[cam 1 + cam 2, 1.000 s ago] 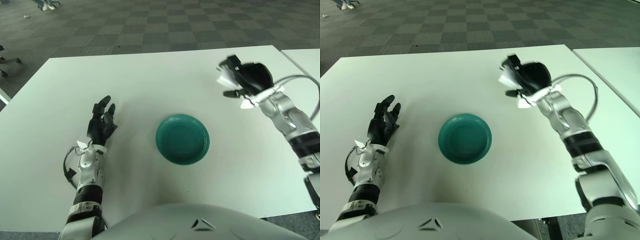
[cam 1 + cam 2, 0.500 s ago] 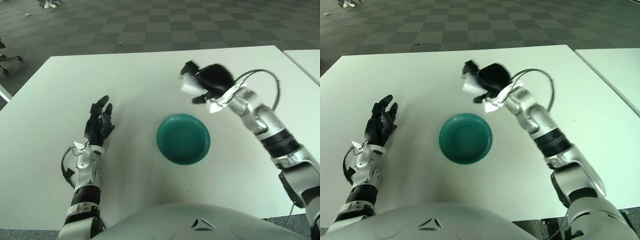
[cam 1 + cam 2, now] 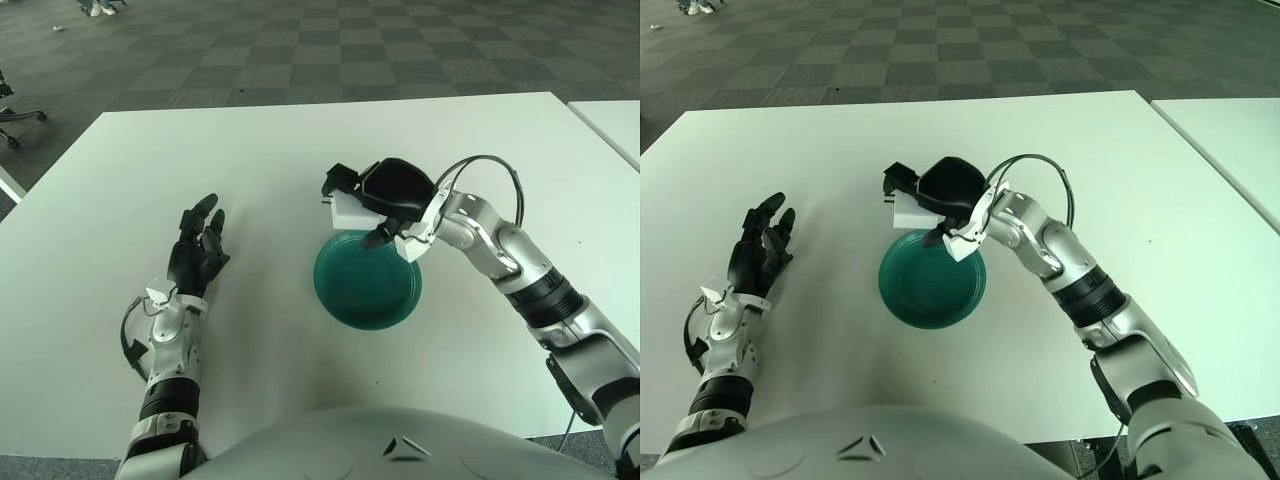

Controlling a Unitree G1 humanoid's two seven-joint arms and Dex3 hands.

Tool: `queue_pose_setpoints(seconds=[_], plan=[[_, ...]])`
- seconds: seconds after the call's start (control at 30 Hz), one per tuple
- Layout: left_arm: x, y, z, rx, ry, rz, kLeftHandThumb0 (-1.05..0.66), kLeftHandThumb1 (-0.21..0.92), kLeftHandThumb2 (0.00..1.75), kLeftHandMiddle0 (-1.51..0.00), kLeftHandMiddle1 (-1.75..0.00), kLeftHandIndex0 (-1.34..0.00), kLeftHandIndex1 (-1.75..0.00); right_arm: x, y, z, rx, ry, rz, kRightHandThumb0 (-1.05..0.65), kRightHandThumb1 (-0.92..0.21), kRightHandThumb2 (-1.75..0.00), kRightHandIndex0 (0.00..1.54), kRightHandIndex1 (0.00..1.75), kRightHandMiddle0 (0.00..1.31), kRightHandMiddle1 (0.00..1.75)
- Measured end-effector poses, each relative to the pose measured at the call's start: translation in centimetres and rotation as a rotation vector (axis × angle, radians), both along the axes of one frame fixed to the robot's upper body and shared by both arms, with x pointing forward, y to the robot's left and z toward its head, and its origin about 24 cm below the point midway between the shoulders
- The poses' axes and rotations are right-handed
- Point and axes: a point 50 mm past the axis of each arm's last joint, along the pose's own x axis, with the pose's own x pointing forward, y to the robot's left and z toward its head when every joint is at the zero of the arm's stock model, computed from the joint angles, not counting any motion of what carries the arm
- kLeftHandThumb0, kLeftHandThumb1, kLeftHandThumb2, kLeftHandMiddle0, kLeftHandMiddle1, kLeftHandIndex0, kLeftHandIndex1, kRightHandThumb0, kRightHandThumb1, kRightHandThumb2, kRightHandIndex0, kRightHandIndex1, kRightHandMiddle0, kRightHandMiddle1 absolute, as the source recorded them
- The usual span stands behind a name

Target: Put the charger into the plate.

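Observation:
A round teal plate (image 3: 367, 280) lies on the white table (image 3: 250, 160) near the middle. My right hand (image 3: 375, 205) is shut on a white charger (image 3: 348, 210) and holds it just above the plate's far rim. The same hand shows in the right eye view (image 3: 935, 205), with the charger (image 3: 908, 214) over the plate (image 3: 932, 280). My left hand (image 3: 197, 250) rests on the table to the left of the plate, fingers spread and empty.
A second white table (image 3: 610, 115) stands at the far right edge. Grey checkered carpet (image 3: 300, 50) lies beyond the table's far edge.
My right hand has carried the charger from the table's far right leftward and down, to just over the plate's far rim. The left hand has hardly moved.

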Motion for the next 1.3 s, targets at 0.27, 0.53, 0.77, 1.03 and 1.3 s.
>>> queue_pose_setpoints(seconds=[0.27, 0.53, 0.77, 1.03, 1.3], plan=[[-0.4, -0.3, 0.1, 0.002, -0.007, 0.005, -0.85, 0.92, 0.94, -0.30, 0.00, 0.00, -0.74, -0.2, 0.4, -0.2, -0.066, 0.112, -0.014, -0.41, -0.58, -0.86, 1.08, 1.75, 0.53, 1.58], [-0.7, -0.8, 0.2, 0.009, -0.010, 0.000, -0.85, 0.92, 0.94, -0.30, 0.00, 0.00, -0.74, -1.0, 0.5, -0.8, -0.064, 0.191, 0.021, -0.41, -0.58, -0.85, 1.04, 1.75, 0.53, 1.57], [-1.0, -1.1, 0.3, 0.016, -0.009, 0.001, -0.85, 0.92, 0.94, -0.30, 0.00, 0.00, -0.74, -1.6, 0.1, -2.1, -0.084, 0.312, 0.050, -0.41, -0.57, -0.85, 1.06, 1.75, 0.55, 1.56], [-1.1, -1.4, 0.3, 0.011, -0.009, 0.004, -0.85, 0.92, 0.94, -0.30, 0.00, 0.00, -0.74, -1.9, -0.1, -1.9, -0.097, 0.336, 0.070, -0.41, -0.57, -0.85, 1.08, 1.75, 0.55, 1.56], [-1.3, -1.7, 0.4, 0.006, -0.009, 0.004, -0.85, 0.92, 0.94, -0.30, 0.00, 0.00, -0.74, -2.3, -0.4, -2.0, -0.105, 0.350, 0.059, -0.41, -0.58, -0.87, 1.06, 1.75, 0.51, 1.60]])
